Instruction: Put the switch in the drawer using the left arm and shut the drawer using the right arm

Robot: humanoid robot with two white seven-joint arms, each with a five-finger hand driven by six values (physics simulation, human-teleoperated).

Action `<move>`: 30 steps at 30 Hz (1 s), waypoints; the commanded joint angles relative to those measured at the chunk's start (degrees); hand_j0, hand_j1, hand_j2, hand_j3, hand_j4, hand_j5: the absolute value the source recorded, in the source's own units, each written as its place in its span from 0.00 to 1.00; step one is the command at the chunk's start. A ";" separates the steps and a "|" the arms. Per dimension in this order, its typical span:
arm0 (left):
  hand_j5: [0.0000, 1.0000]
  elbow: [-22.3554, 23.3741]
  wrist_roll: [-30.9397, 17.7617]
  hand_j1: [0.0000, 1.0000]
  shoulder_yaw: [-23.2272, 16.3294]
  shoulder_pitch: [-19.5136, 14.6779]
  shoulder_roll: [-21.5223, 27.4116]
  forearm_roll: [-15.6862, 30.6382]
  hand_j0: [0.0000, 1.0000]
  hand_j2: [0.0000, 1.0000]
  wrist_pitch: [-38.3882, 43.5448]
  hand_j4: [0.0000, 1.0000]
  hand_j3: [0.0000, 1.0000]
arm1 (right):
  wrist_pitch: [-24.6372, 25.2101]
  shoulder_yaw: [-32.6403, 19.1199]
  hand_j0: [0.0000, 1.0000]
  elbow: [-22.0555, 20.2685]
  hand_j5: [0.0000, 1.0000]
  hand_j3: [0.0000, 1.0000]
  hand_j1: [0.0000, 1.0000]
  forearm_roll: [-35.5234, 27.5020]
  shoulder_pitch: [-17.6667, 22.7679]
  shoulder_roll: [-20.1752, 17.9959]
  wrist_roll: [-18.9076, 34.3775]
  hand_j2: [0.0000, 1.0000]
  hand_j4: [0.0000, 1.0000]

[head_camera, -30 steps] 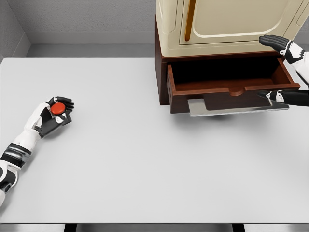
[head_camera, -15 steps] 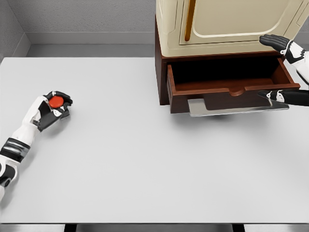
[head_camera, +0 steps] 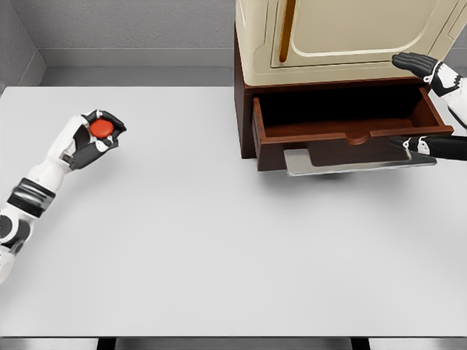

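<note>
Head view. The left hand (head_camera: 97, 132) curls its fingers around the red switch (head_camera: 101, 127), holding it above the white table (head_camera: 219, 248), far to the left of the open wooden drawer (head_camera: 349, 133). The drawer projects from the base of a cream cabinet (head_camera: 350, 33). The right hand (head_camera: 430, 109) spreads beside the drawer's right end, thumb near the front panel, holding nothing.

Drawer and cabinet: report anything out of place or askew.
A flat grey panel sticks out beneath the open drawer, slightly tilted, as if slid out of the cabinet base. Otherwise nothing stands out; the left hand holds the red switch over the table.
</note>
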 commanded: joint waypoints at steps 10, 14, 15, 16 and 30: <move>0.41 -3.11 0.11 0.41 -0.02 -2.90 -0.57 -16.31 0.41 0.41 -1.17 0.41 0.41 | 0.06 -0.01 1.00 -0.02 1.00 1.00 1.00 -0.40 0.00 -0.14 -0.03 1.00 1.00; 0.41 -3.20 0.20 0.41 -0.02 -4.57 -1.80 -20.35 0.41 0.41 -1.17 0.41 0.41 | 0.06 -0.01 1.00 -0.02 1.00 1.00 1.00 -0.40 0.00 -0.14 -0.03 1.00 1.00; 0.41 -4.25 0.29 0.41 0.07 -5.01 -2.33 -21.58 0.41 0.41 -1.17 0.41 0.41 | 0.06 -0.01 1.00 -0.02 1.00 1.00 1.00 -0.40 0.00 -0.14 -0.03 1.00 1.00; 0.41 -4.69 0.29 0.41 0.07 -5.63 -2.86 -21.85 0.41 0.41 -1.17 0.41 0.41 | 0.06 -0.01 1.00 -0.02 1.00 1.00 1.00 -0.40 0.00 -0.14 -0.03 1.00 1.00; 0.41 -11.37 0.29 0.41 0.33 -8.70 -6.37 -30.64 0.41 0.41 -1.17 0.41 0.41 | 0.06 -0.10 1.00 -0.02 1.00 1.00 1.00 -0.40 0.00 -0.14 -0.03 1.00 1.00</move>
